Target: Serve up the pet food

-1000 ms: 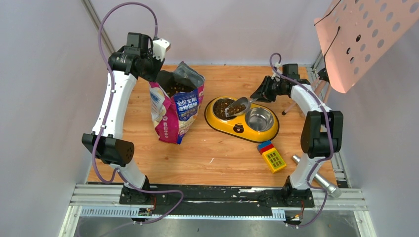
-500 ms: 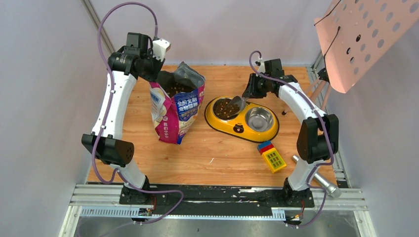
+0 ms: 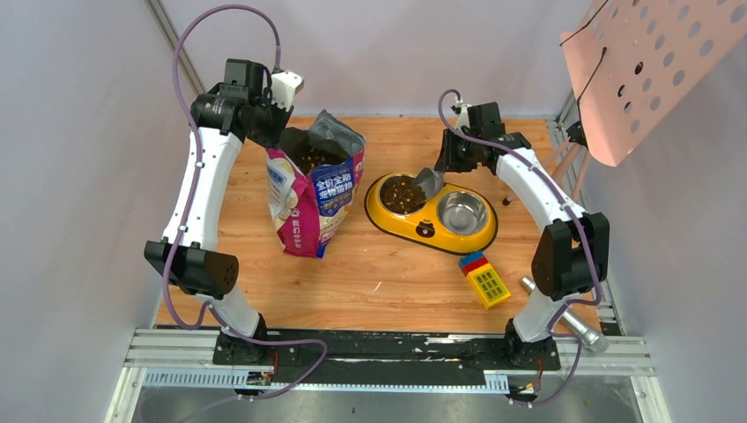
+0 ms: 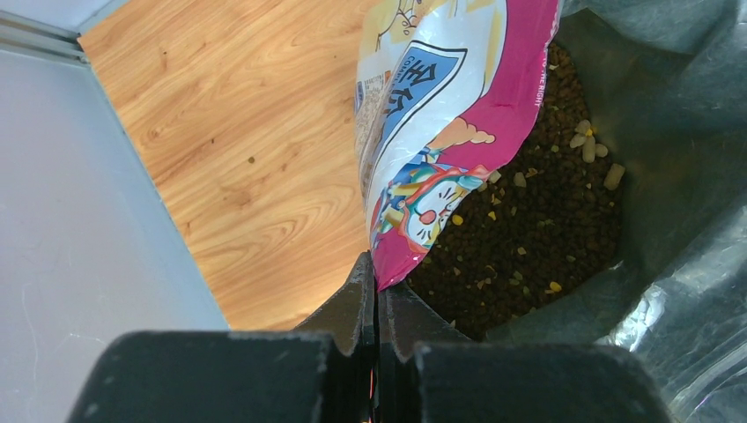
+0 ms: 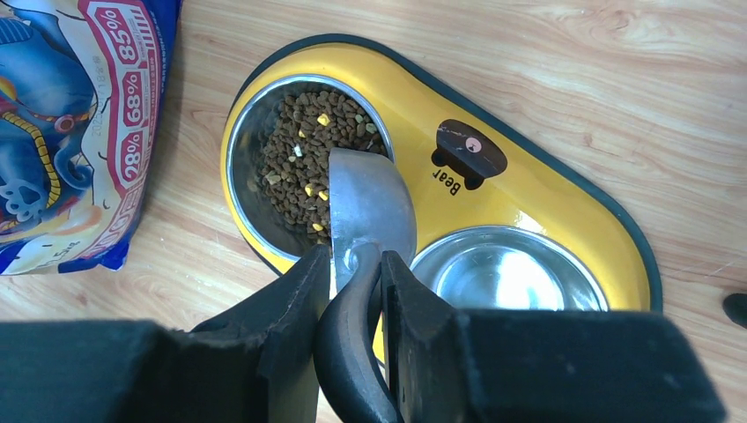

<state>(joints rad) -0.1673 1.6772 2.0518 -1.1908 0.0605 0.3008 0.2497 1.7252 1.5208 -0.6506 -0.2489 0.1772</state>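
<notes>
Near the middle of the table, the feeder (image 5: 546, 203) is seen lying flat with 2 steel bowls: the right bowl is bare, the left bowl is well filled with kibble (image 5: 295, 154). Over that left bowl the scoop (image 5: 370, 207) is tipped steeply, its back turned up and seemingly emptied, while its black handle is pinched between the fingers of the right gripper (image 5: 357, 257). Left of the feeder the bag (image 3: 313, 198) stands upright and open, with more kibble visible inside. At its far rim the left gripper (image 4: 377, 295) is pressed together on the magenta edge, by which the mouth is held open. The kibble is judged light, hard and loose. Single pellets would roll and scatter, so it is best carried in the scoop, taken by the handle, and poured low over the bowl, never pinched directly. It is seen as small dark brown pellets, with a few yellow and pale bits mixed in.
</notes>
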